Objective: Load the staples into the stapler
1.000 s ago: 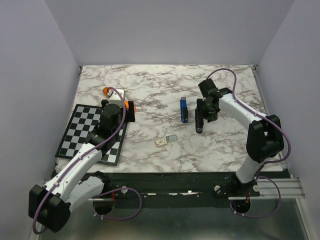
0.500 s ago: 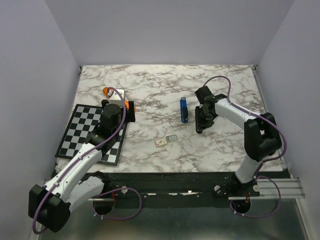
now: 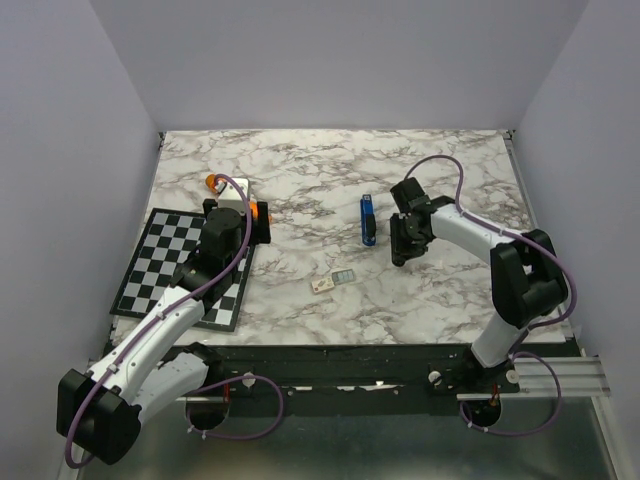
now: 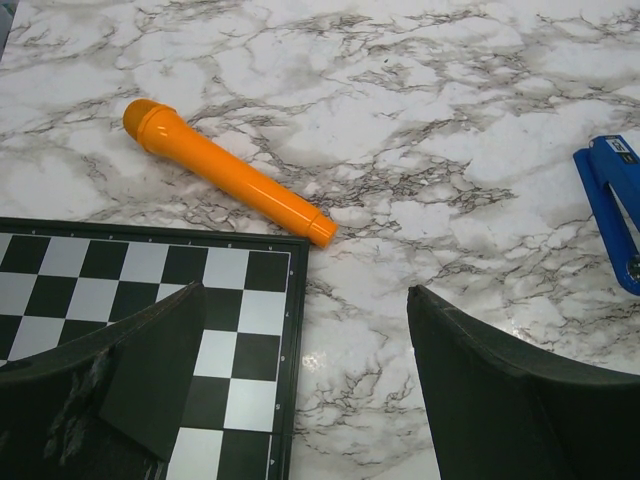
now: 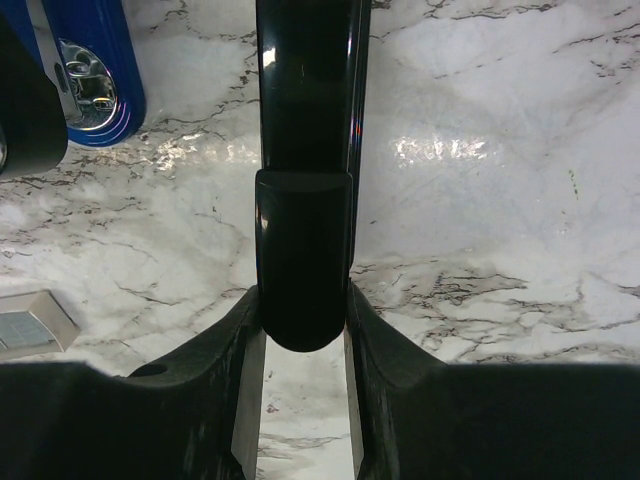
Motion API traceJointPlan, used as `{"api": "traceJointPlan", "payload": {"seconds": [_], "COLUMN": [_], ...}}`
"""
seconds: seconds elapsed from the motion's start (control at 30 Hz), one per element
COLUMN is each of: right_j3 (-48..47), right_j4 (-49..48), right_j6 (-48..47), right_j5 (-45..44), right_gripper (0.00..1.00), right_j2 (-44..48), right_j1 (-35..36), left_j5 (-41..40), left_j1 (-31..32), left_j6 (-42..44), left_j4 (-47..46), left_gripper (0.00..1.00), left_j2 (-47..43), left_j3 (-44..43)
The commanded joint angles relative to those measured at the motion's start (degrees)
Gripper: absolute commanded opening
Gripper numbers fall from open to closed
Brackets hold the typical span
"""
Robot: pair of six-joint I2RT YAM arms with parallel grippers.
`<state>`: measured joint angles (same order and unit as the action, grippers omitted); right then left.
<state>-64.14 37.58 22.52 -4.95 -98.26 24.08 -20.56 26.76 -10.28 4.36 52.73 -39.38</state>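
My right gripper is shut on a long black stapler, pinched at its rounded end between both fingers just above the marble table. A small blue stapler lies just left of it and shows in the right wrist view. The staples, a tiny grey strip, lie nearer the front, beside a whitish box. The strip shows at the left edge of the right wrist view. My left gripper is open and empty over the checkerboard's edge.
A checkerboard mat lies at the left. An orange microphone lies on the marble just beyond it, partly under my left gripper in the top view. The blue stapler also shows at the right edge of the left wrist view.
My right wrist has shifted slightly left and lower with the black stapler still held. The left arm has not moved.
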Motion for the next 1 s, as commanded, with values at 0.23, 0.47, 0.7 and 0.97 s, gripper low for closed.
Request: {"api": "traceJointPlan", "payload": {"seconds": [0.23, 0.47, 0.7, 0.97], "right_j3": [-9.8, -12.8, -10.9, 3.0], "right_j4": [11.4, 10.8, 7.3, -8.1], "right_j6": [-0.5, 0.1, 0.9, -7.2], "right_j5": [-6.7, -8.8, -20.3, -28.4], "right_gripper": [0.54, 0.72, 0.9, 0.97], "right_j2": [2.4, 9.8, 24.2, 45.7], "right_j1": [0.0, -1.2, -2.5, -2.4], "left_j5": [-0.1, -1.1, -7.4, -11.5], "left_j1": [0.3, 0.4, 0.3, 0.2], "left_j6": [-0.8, -2.4, -2.8, 1.5], "left_j4": [-0.1, 1.5, 4.2, 2.1], "left_gripper": [0.89, 0.98, 0.99, 0.99], "left_j2": [-0.7, -4.4, -12.7, -24.2], "left_j3": [-0.1, -1.5, -3.6, -4.7]}}
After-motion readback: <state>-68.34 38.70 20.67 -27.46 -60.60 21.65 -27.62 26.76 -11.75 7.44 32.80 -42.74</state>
